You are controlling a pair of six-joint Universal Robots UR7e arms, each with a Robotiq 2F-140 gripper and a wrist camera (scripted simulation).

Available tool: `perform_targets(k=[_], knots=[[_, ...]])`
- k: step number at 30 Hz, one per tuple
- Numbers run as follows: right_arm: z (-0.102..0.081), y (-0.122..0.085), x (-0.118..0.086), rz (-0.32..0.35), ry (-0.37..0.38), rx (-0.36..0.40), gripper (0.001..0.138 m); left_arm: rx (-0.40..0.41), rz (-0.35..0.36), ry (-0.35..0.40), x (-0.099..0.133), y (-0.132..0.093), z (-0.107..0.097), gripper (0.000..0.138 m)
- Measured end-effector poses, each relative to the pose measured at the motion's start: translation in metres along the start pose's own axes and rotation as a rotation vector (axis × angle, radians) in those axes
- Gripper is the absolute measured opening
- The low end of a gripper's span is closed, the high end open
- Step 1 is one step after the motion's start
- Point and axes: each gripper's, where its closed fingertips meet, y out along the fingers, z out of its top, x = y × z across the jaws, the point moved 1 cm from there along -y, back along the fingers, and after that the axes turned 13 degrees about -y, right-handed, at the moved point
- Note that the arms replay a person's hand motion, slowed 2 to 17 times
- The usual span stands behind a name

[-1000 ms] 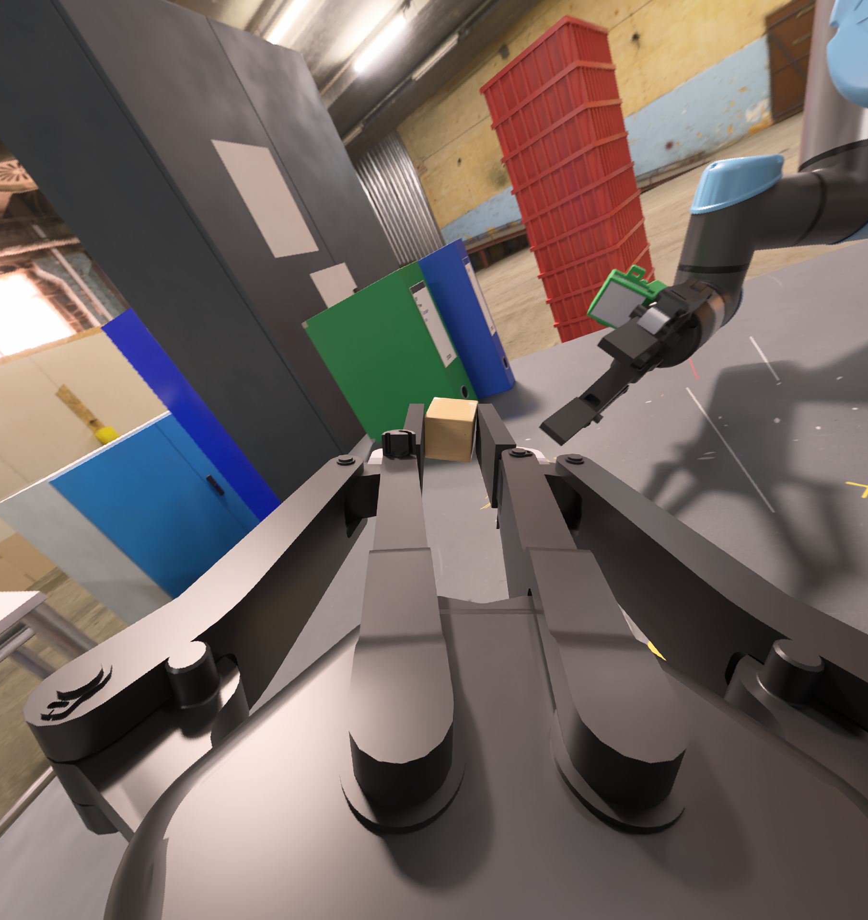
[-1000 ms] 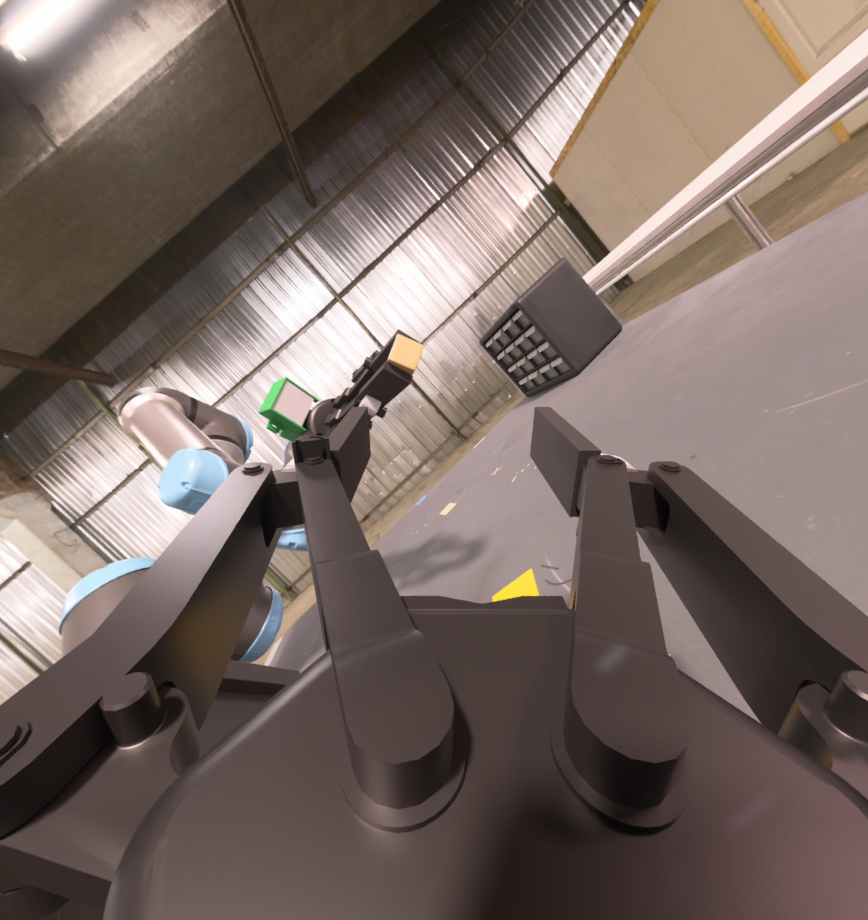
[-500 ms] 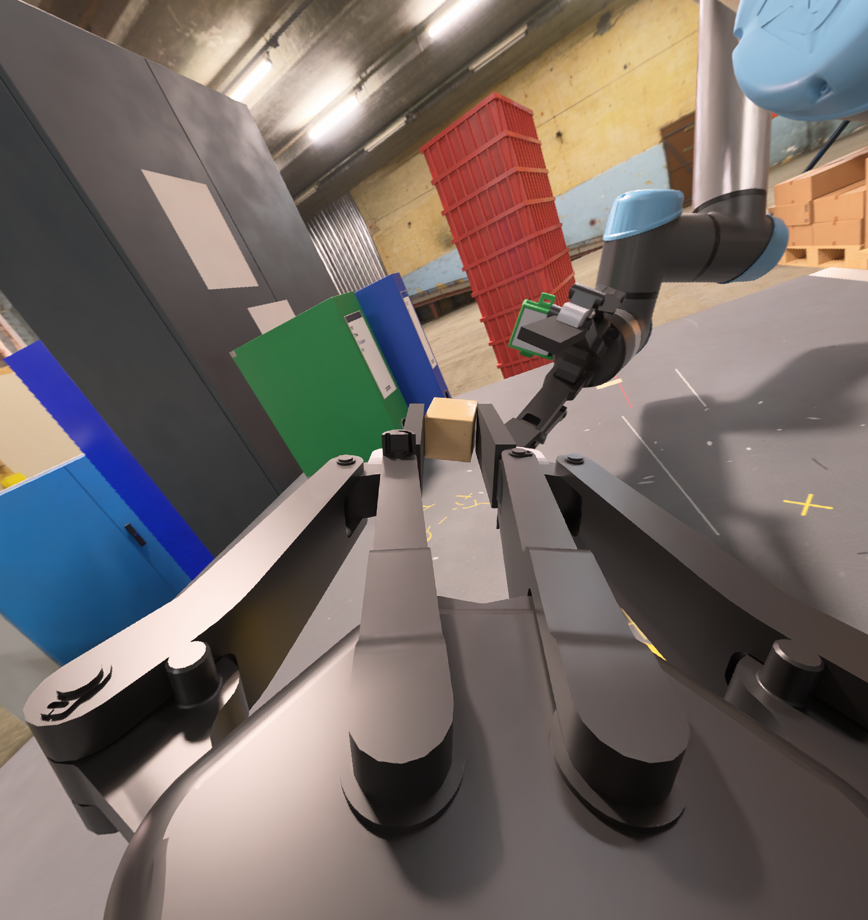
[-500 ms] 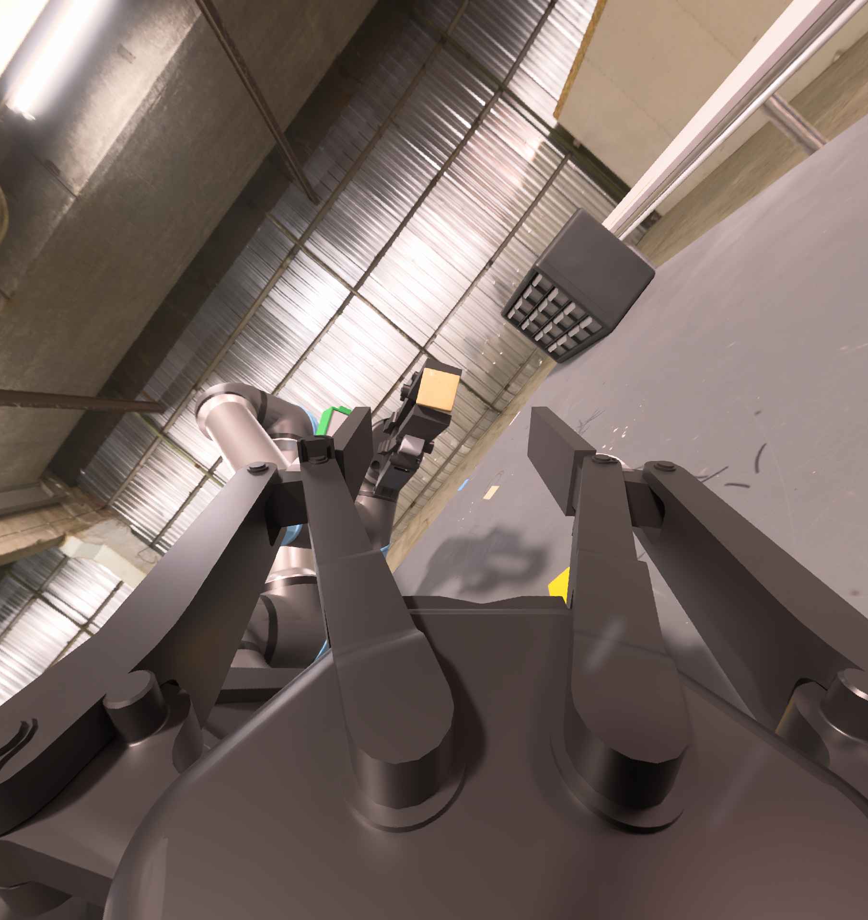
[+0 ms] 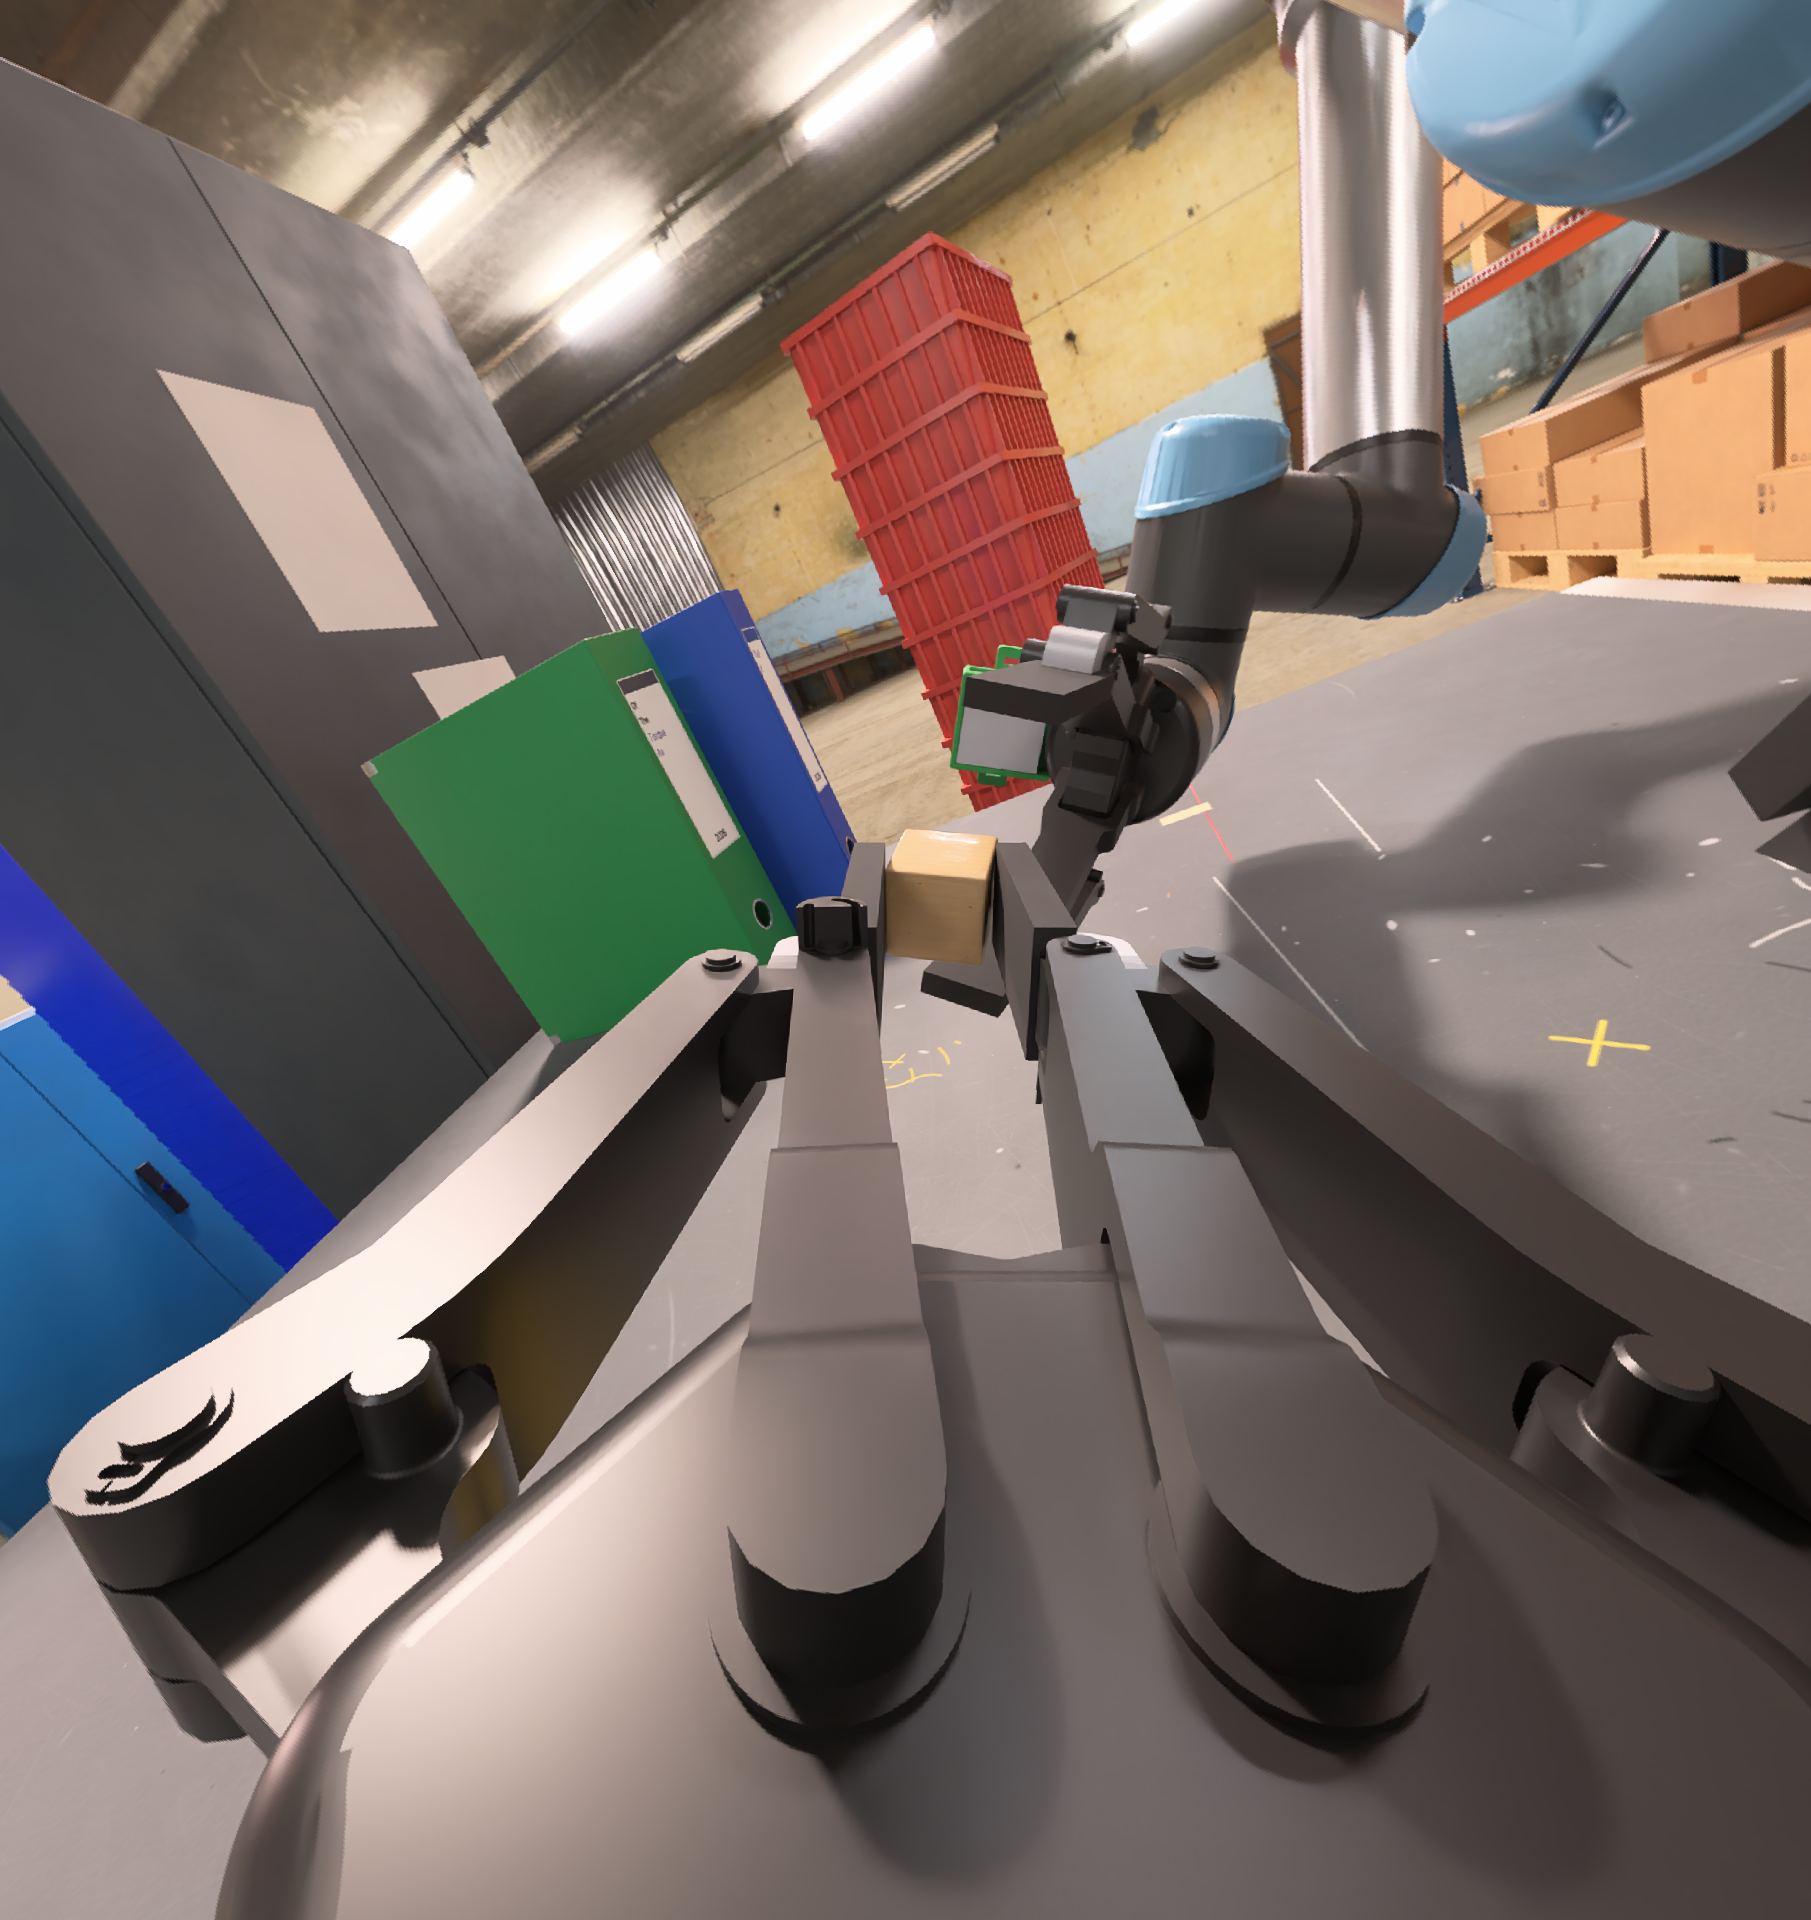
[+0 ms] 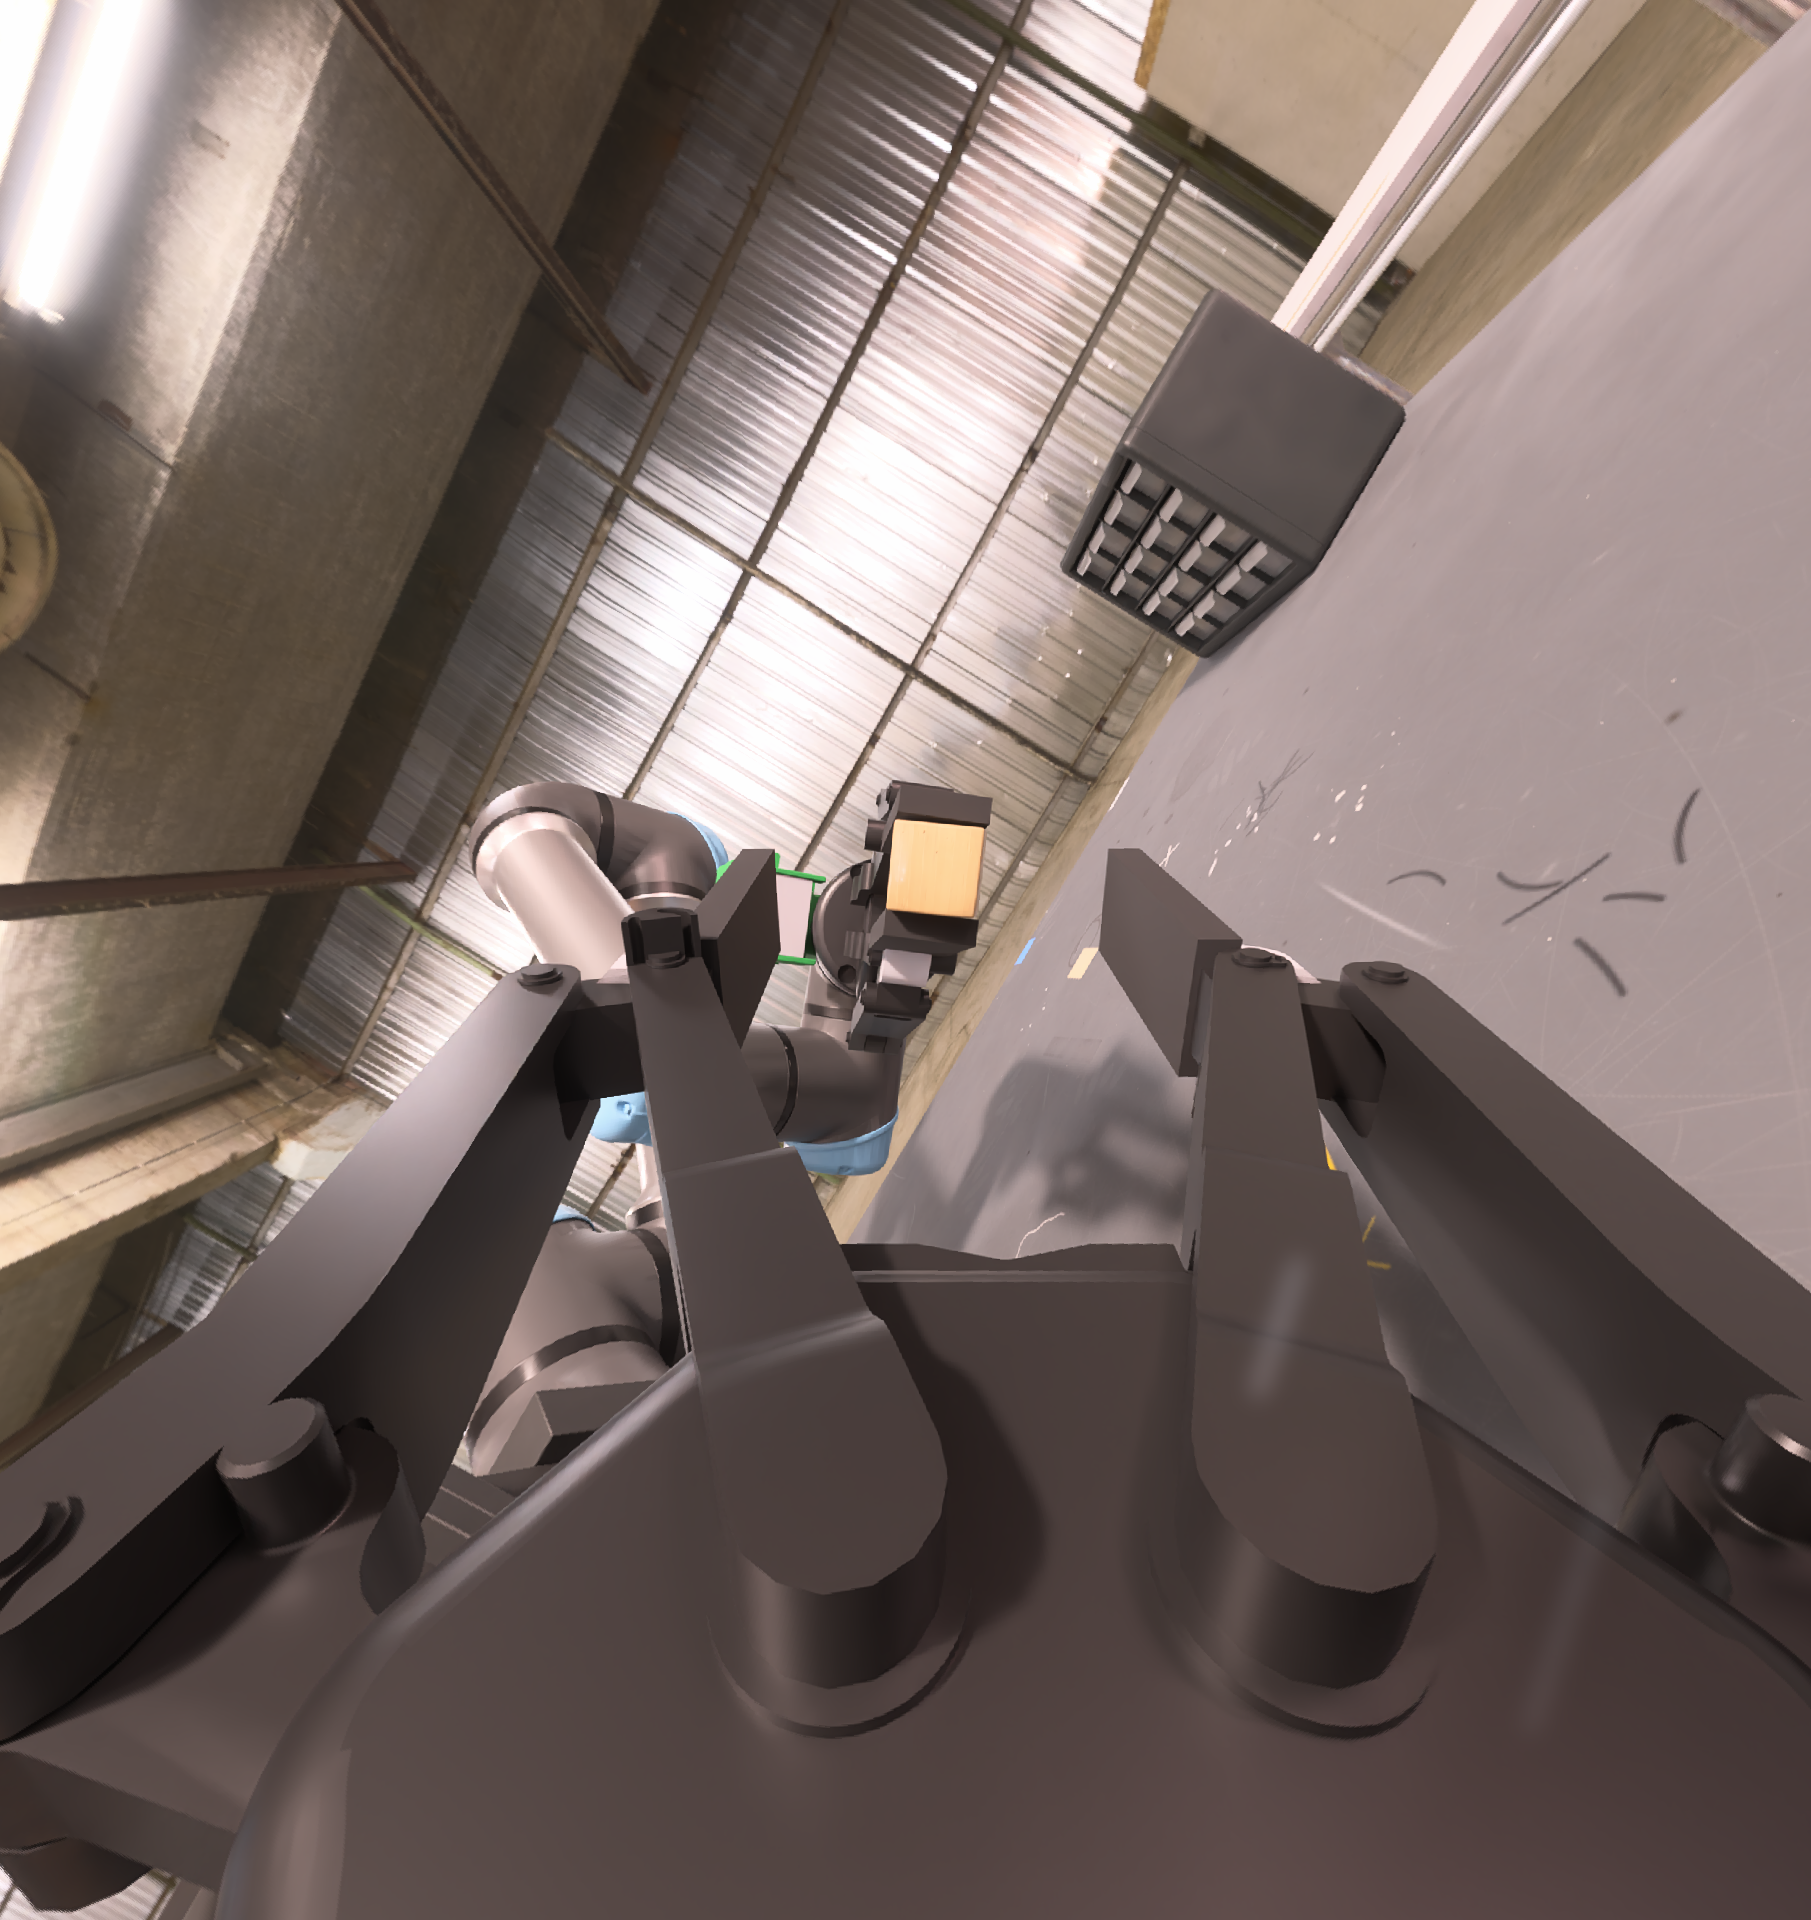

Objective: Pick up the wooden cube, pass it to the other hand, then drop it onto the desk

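Left claw (image 5: 940, 914) pinching wooden cube (image 5: 937, 894), right claw (image 6: 942, 935) spread, facing it.

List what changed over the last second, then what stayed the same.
The right gripper has closed in on the wooden cube: in the left wrist view it came from off to the right to just behind the cube, and in its own view the cube grew larger and now lies ahead of its open fingers. Nothing was taken or released. The left gripper stays shut on the cube, and the right one stays open.
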Motion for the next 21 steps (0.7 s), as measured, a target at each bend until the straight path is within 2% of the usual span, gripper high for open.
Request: perform_targets(k=[13,21], knots=[[-0.008,0.006,0.005,0.001,0.052,-0.031,0.079,-0.030,-0.018,0.074,0.014,0.003,-0.005,0.028],[-0.012,0.009,0.006,0.015,0.064,-0.048,0.070,-0.033,-0.012,0.079,0.016,0.002,-0.008,0.028]])
